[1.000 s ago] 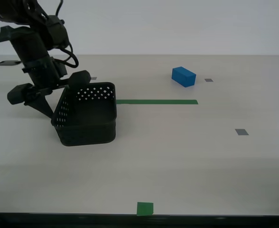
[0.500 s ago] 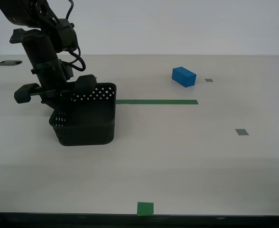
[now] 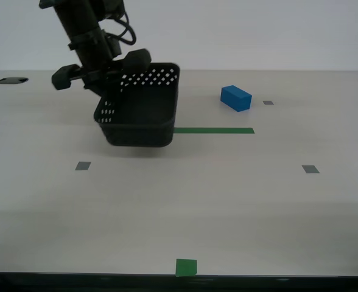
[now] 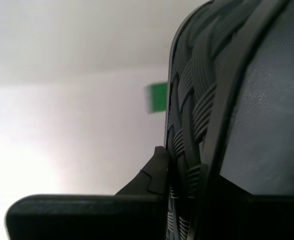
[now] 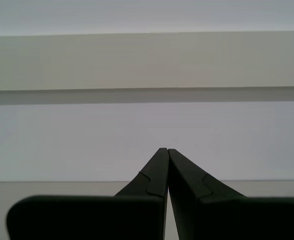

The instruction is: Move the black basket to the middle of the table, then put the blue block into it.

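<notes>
The black basket (image 3: 142, 109) hangs tilted a little above the table (image 3: 228, 207), near the end of the green tape strip (image 3: 212, 130) on the exterior view's left. My second gripper (image 3: 106, 82) is shut on its wall on that side. In the second wrist view the basket's woven wall (image 4: 237, 125) fills the picture beside one finger (image 4: 157, 170). The blue block (image 3: 235, 98) lies on the table at the back, to the right of the basket in the exterior view. My first gripper (image 5: 167, 150) is shut and empty, facing a pale wall, and is out of the exterior view.
A green square (image 3: 186, 266) marks the table's front edge. Small grey squares (image 3: 268, 102) lie at the left (image 3: 82, 165), the right (image 3: 310, 169) and beside the block. A dark hole (image 3: 12, 79) sits at the far left of the table.
The second arm has lifted the basket off the table and carried it toward the exterior view's right and farther back. A grey square where it stood has come into view.
</notes>
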Robot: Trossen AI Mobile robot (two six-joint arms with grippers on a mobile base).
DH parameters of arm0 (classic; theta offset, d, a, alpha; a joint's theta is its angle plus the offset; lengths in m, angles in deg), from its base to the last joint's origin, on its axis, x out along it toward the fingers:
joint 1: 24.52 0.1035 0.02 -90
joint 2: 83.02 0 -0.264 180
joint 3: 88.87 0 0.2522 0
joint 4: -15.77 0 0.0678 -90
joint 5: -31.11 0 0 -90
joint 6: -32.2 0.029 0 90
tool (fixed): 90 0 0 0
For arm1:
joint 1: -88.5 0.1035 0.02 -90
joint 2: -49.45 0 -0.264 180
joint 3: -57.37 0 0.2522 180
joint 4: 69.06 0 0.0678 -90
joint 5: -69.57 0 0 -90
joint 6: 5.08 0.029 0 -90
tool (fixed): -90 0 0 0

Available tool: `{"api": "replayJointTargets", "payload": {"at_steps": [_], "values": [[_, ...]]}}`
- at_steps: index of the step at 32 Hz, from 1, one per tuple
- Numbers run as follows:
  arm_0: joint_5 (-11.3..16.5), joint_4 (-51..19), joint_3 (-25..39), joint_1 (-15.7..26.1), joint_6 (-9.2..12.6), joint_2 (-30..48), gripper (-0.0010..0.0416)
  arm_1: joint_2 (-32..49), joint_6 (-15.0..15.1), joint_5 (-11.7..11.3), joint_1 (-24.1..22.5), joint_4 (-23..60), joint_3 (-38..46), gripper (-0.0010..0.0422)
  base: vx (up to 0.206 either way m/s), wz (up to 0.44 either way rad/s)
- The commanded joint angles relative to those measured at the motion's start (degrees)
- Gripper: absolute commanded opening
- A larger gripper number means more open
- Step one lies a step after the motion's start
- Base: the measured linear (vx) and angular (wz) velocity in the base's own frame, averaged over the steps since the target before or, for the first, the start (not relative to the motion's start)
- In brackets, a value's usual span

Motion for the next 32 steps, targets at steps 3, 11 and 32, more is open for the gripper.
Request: {"api": "replayJointTargets", "payload": {"at_steps": [3,11,32], "values": [[0.02,0.11,0.04,0.07,0.07,0.0,0.0001,0.74,-0.79,0.59,-3.85,1.27,6.58,-0.0001,0.0,0.0],[0.02,0.22,0.04,0.07,0.66,0.0,0.0001,8.41,-1.68,0.52,-6.54,2.6,14.99,-0.0001,0.0,0.0],[0.02,0.2,0.04,0.11,1.11,0.0,0.0,17.22,1.95,0.66,-6.82,6.56,24.11,0.0094,0.0,0.0]]}}
